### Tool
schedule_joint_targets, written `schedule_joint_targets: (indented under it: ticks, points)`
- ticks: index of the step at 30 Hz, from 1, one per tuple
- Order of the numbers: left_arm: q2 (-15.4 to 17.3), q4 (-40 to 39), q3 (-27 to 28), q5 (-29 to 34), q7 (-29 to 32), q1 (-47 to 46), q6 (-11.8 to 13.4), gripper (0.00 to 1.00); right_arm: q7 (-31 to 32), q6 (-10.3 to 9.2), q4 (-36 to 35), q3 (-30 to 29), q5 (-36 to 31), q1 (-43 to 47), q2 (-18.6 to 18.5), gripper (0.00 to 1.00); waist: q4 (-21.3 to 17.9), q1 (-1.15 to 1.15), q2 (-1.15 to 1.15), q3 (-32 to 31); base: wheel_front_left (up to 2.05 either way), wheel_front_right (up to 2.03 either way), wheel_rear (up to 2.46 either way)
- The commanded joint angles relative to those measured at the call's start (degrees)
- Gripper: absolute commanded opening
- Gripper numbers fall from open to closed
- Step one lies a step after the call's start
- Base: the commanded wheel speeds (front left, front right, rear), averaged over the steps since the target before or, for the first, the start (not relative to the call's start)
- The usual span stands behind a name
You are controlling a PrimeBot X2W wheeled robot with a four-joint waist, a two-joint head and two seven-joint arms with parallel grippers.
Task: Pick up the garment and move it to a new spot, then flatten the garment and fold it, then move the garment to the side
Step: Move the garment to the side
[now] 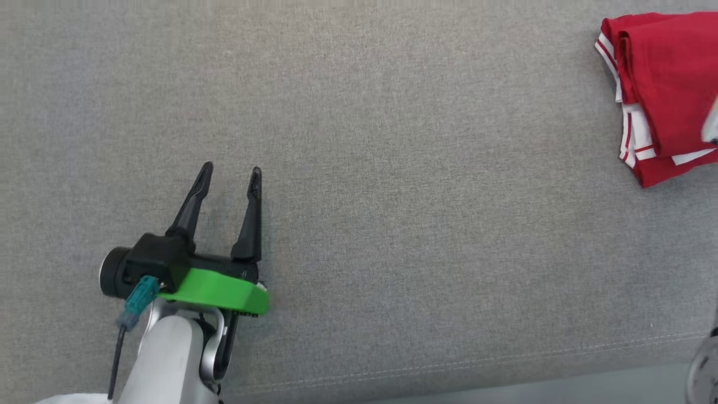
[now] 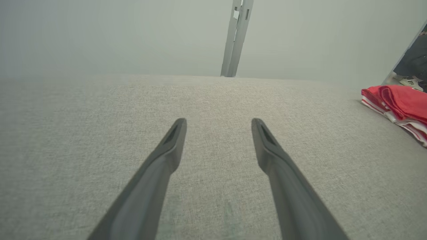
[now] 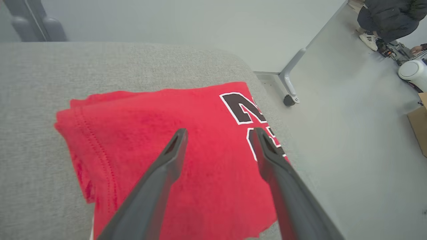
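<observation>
Already folded, the red garment (image 1: 664,84) lies at the right end of the grey cushion (image 1: 392,196): soft, light, likely to slump open unless pinched through all layers at an edge. Right gripper (image 3: 218,130) hovers above it, jaws apart, seemingly empty; left gripper (image 1: 231,168) gapes over bare cushion.

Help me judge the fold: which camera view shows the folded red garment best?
Right wrist view: the folded red fabric garment lies close beneath it, black lettering and stitching clear. Head view catches its white-striped edges, cropped at upper right; left wrist view, a small low-angle sliver.
</observation>
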Motion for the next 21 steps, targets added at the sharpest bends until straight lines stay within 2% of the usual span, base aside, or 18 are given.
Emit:
schedule_joint_targets:
  ticks: [1, 5, 14, 21]
  points:
    - [-0.03, 0.92, 1.71, -1.05, 0.0, 2.19, 1.24, 1.0, -3.23, -0.09, 0.06, 0.61, 2.15, 2.43, 2.41, 1.0, -0.97, 0.0, 0.0, -5.59, 0.0, 0.0, 0.0]
    - [-0.19, 3.02, 4.51, -2.62, 0.0, 4.46, 3.56, 1.0, -8.46, -0.09, 0.34, 3.68, 4.86, 6.18, 5.26, 1.0, -0.92, 0.0, 0.0, -9.6, 0.0, 0.0, 0.0]
    - [-0.29, 5.99, 8.27, -5.52, 0.25, 8.01, 7.29, 1.0, -16.95, -0.08, -2.49, 11.62, 11.66, 13.33, 8.99, 1.0, 0.36, 0.0, 0.0, -16.53, 0.0, 0.0, 0.0]
    - [0.05, 8.01, 9.17, -7.14, 0.18, 9.94, 6.51, 1.0, -21.65, -0.08, -7.74, 18.49, 18.79, 20.39, 11.0, 1.0, 2.45, 0.0, 0.0, -20.9, 0.0, 0.0, 0.0]
